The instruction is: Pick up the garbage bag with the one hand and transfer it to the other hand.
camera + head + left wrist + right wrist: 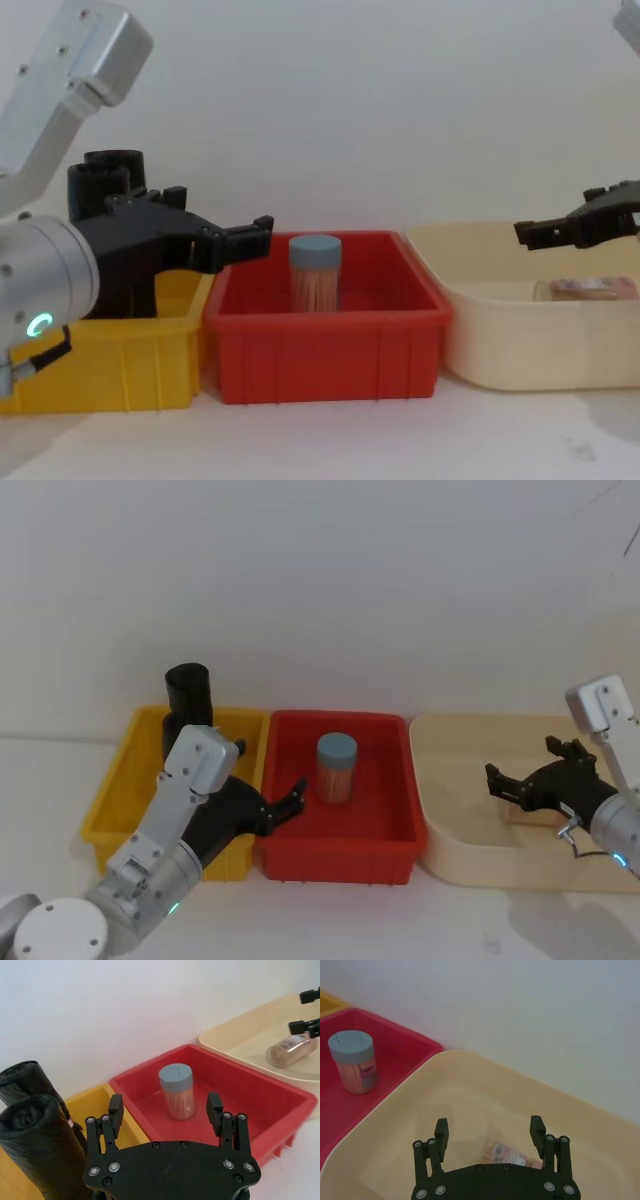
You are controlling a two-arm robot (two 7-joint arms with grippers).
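Black bag stands ungrasped in the yellow bin, left gripper and right gripper both spread wide, pickup and handover yet to come.

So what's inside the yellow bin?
Two black garbage bag rolls stand upright in the yellow bin, one close against the other. The left arm covers most of the bin's floor, so anything else lying there cannot be seen.

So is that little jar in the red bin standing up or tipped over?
Upright. The jar stands on its base in the red bin, with its grey-blue lid facing up.
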